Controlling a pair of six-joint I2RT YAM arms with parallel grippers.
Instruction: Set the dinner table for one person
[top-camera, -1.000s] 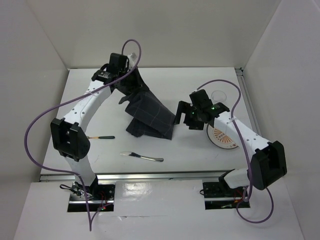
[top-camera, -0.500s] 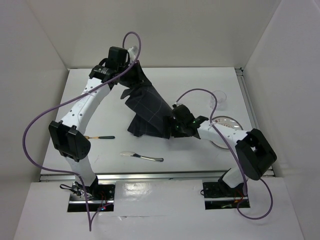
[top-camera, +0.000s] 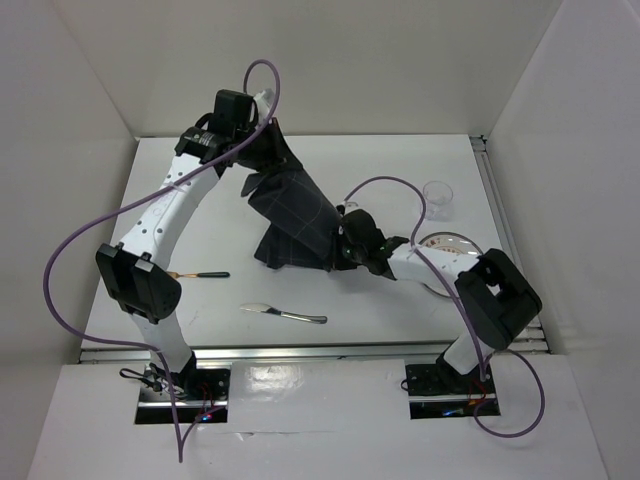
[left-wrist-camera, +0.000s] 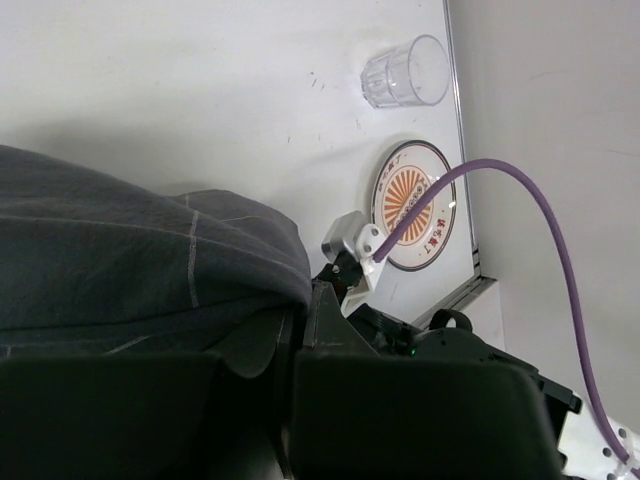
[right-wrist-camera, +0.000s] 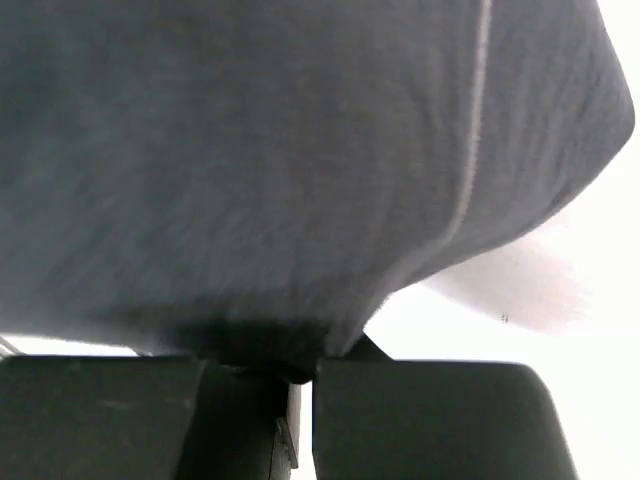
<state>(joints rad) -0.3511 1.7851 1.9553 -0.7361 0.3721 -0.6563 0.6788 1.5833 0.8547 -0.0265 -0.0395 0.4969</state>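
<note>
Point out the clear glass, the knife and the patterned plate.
clear glass (left-wrist-camera: 405, 72), left wrist view, on its side wall.
knife (top-camera: 285, 314), top external view, at its middle.
patterned plate (left-wrist-camera: 405, 185), left wrist view, on its orange sunburst.

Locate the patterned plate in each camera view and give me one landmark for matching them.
Top external: plate right of centre, partly under the right arm, nearer than the glass.
Left wrist: plate right of centre, below the glass, a purple cable crossing it.
Right wrist: not in view.
Shared landmark: the dark grey cloth, seen in all three.
</note>
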